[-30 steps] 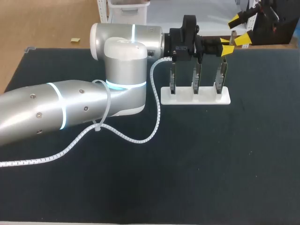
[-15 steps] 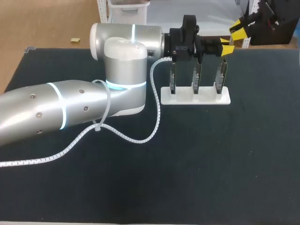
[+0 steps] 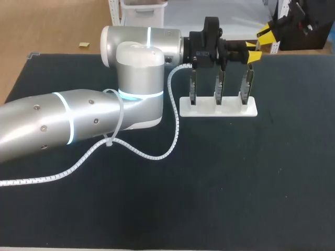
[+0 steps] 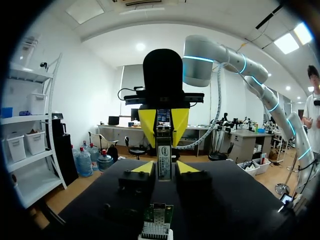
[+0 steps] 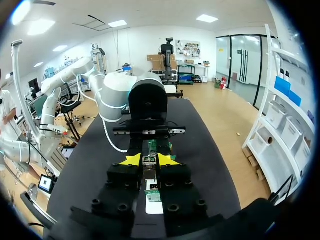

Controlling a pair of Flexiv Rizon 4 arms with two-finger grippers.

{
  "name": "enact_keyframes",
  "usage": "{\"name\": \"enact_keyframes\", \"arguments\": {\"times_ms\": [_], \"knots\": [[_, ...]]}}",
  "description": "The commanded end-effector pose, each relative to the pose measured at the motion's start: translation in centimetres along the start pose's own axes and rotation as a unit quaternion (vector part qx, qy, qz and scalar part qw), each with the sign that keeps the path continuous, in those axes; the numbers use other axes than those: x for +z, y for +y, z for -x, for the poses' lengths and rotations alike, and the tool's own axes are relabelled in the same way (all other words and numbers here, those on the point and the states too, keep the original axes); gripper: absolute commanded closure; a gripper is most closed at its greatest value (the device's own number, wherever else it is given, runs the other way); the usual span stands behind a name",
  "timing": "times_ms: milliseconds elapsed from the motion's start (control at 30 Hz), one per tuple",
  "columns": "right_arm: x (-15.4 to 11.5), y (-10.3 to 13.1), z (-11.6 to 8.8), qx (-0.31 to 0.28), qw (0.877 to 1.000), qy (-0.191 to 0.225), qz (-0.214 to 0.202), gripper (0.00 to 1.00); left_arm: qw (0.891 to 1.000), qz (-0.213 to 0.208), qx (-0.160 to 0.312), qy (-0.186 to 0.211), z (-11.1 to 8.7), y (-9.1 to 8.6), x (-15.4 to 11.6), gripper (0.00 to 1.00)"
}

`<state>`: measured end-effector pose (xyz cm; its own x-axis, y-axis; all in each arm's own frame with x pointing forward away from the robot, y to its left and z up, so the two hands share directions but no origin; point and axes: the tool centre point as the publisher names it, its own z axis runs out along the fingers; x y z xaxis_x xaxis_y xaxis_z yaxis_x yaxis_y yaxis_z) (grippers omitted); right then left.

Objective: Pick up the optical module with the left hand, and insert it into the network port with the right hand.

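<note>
The optical module (image 4: pixel 163 162), a slim metal bar with a label, hangs in the air above the back of the table. My right gripper (image 5: pixel 149 160) is shut on the module (image 5: pixel 149 165) and faces my left gripper (image 4: pixel 164 167). The left fingertips (image 4: pixel 144 168) stand a little off the module on either side, open. In the head view the two grippers meet at the table's far right, left gripper (image 3: pixel 255 54) below right gripper (image 3: pixel 266 35). The white stand (image 3: pixel 230 109) with three upright port boards (image 3: pixel 218 86) sits just under the left gripper.
My left arm (image 3: pixel 78 123) lies across the left half of the black table, with a spiral-wrapped cable (image 3: pixel 157 154) looping off it. From the right wrist view the stand (image 5: pixel 154 206) and a green board lie beneath the grippers.
My right gripper came in with wide-open fingers and closed them on the module. The left gripper's fingers have eased apart. The left arm stayed in place.
</note>
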<state>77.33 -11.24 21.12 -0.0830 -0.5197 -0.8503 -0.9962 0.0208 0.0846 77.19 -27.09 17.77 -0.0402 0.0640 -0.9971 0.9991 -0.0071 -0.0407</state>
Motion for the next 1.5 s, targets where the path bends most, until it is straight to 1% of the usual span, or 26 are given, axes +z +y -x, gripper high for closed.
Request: {"name": "enact_keyframes", "arguments": {"times_ms": [33, 267, 333, 533, 633, 700, 767, 900, 967, 1133, 1200, 1233, 1267, 1500], "knots": [[0.1, 0.1, 0.0, -0.001, 1.000, 0.000, -0.002, 1.00, 1.000, 0.001, 0.000, 0.000, 0.0, -0.1, 0.0, 0.00], [0.1, 0.0, 0.0, -0.002, 1.000, 0.000, -0.004, 1.00, 1.000, 0.001, 0.000, 0.000, 0.0, -0.1, 0.0, 0.00], [0.1, 0.0, 0.0, -0.002, 1.000, -0.001, -0.005, 1.00, 1.000, -0.002, 0.002, 0.002, 0.0, -0.1, -0.4, 0.00], [0.0, -0.2, 0.0, -0.003, 1.000, 0.000, -0.008, 1.00, 0.999, 0.000, -0.007, 0.054, -0.4, -0.4, -1.5, 0.00], [0.0, -0.3, 0.1, -0.004, 1.000, 0.000, -0.010, 1.00, 0.998, 0.001, -0.015, 0.065, -0.7, -0.5, -2.4, 0.00], [-0.1, -0.4, 0.1, -0.003, 1.000, 0.000, -0.011, 1.00, 0.998, 0.001, -0.025, 0.062, -0.9, -0.4, -3.1, 0.00], [-0.1, -0.4, 0.1, -0.003, 1.000, -0.001, -0.012, 1.00, 0.997, 0.007, -0.024, 0.078, -1.3, -0.3, -3.7, 0.00], [-0.1, -0.6, 0.0, -0.003, 1.000, -0.002, -0.011, 1.00, 0.995, 0.003, -0.020, 0.102, -1.8, -0.2, -4.3, 0.00], [-0.1, -0.7, 0.1, -0.004, 1.000, -0.003, -0.012, 1.00, 0.992, 0.004, -0.006, 0.123, -1.9, -0.1, -4.4, 0.00], [-0.1, -0.7, 0.2, -0.006, 1.000, -0.005, -0.012, 1.00, 0.990, -0.002, 0.012, 0.144, -1.9, -0.2, -4.0, 0.00], [-0.1, -0.8, 0.2, -0.006, 1.000, -0.006, -0.013, 1.00, 0.986, 0.000, 0.029, 0.162, -1.9, -0.4, -3.7, 0.00], [-0.2, -0.8, 0.1, -0.006, 1.000, -0.006, -0.013, 1.00, 0.986, -0.004, 0.034, 0.165, -1.9, -0.4, -3.6, 0.00], [-0.2, -0.8, 0.1, -0.006, 1.000, -0.006, -0.013, 1.00, 0.987, -0.007, 0.026, 0.159, -2.0, -0.5, -3.5, 0.00], [-0.3, -0.9, -0.1, -0.005, 1.000, -0.007, -0.016, 1.00, 0.983, 0.005, 0.025, 0.182, -2.4, -0.4, -3.7, 0.00]]}}
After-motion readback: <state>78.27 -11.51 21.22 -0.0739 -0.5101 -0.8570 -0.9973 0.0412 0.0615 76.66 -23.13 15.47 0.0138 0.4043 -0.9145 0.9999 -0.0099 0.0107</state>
